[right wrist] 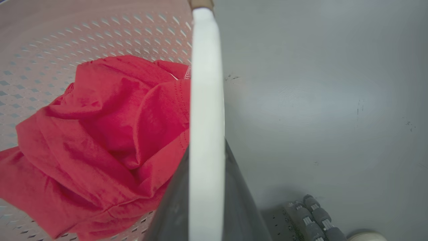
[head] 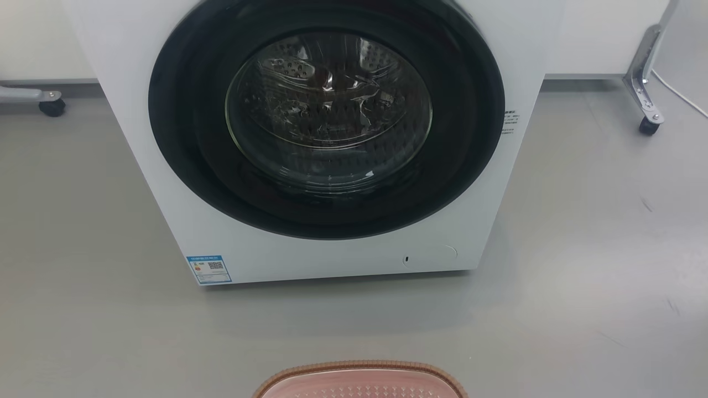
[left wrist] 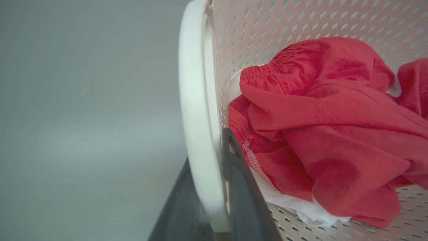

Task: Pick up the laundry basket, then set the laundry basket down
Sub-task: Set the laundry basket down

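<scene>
The far rim of the laundry basket (head: pixel 359 371), pale pink with a brown woven-look edge, pokes up at the bottom middle of the head view, on the near side of the washing machine. In the left wrist view my left gripper (left wrist: pixel 207 147) is shut on one white side handle (left wrist: pixel 195 100), a dark finger on either side of it. My right gripper (right wrist: pixel 207 145) clamps the other white handle (right wrist: pixel 205 83) the same way. Crumpled red clothing (left wrist: pixel 327 134) over a white piece lies inside the perforated basket (left wrist: pixel 301 20). Whether the basket rests on the floor cannot be told.
A white front-loading washing machine (head: pixel 221 232) with a closed dark round door (head: pixel 326 116) stands straight ahead on the grey floor (head: pixel 597 265). Caster legs stand at the far left (head: pixel 51 105) and far right (head: pixel 647 124). Part of my base with rollers (right wrist: pixel 314 214) shows below the right handle.
</scene>
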`<state>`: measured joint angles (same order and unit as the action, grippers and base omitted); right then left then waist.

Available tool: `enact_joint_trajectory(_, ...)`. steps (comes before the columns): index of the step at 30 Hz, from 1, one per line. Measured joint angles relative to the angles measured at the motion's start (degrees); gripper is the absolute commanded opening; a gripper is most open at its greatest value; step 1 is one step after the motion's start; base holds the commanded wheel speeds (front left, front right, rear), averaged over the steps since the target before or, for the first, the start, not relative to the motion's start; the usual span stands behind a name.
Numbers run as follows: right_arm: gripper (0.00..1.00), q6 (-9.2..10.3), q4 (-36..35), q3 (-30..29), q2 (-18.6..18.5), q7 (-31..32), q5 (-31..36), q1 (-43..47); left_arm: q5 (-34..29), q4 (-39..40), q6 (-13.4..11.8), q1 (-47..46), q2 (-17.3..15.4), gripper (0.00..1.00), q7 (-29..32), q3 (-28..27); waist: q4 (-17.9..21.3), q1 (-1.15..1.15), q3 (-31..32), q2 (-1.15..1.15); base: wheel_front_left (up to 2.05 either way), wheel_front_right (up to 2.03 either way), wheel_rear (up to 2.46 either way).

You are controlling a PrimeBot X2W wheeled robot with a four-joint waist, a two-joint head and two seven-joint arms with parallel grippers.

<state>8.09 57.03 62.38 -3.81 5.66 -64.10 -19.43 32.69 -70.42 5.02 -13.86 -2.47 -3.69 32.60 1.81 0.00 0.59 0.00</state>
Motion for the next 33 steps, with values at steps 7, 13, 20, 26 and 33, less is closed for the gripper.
enact_joint_trajectory(7, 0.0, -0.01, 0.8, -0.3, 0.0, -1.2, 0.0, -3.6, 0.0, 0.5, -0.1, -2.8, 0.0, 0.0, -0.3, -0.1, 0.1, 0.0, -2.6, 0.0, 0.0, 0.0, 0.0)
enact_joint_trajectory(13, 0.0, -0.01, 1.5, -1.1, 0.0, -2.2, 0.0, -9.5, 0.0, 1.6, -0.5, -7.7, -0.4, 0.0, -0.8, -0.2, -0.1, 0.01, -6.1, 0.0, 0.0, 0.0, 0.0)
enact_joint_trajectory(20, 0.0, -0.02, 2.6, -1.8, 0.1, -3.4, 0.4, -16.4, -0.1, 2.9, -1.0, -14.0, -1.1, 0.0, -1.0, -0.5, -0.5, 0.01, -11.3, 0.01, 0.0, 0.0, 0.0)
enact_joint_trajectory(26, 0.0, -0.02, 3.6, -2.4, 0.0, -4.3, 1.5, -21.4, -0.3, 3.8, -1.5, -18.7, -1.1, 0.0, -1.0, -0.6, -1.0, 0.02, -16.1, 0.0, 0.0, 0.0, 0.0)
enact_joint_trajectory(33, 0.0, -0.03, 5.1, -2.9, 0.0, -5.6, 2.2, -26.6, -0.6, 4.5, -1.8, -23.6, -1.2, 0.0, -1.4, -0.7, -1.6, 0.02, -21.9, 0.01, 0.0, 0.0, 0.0)
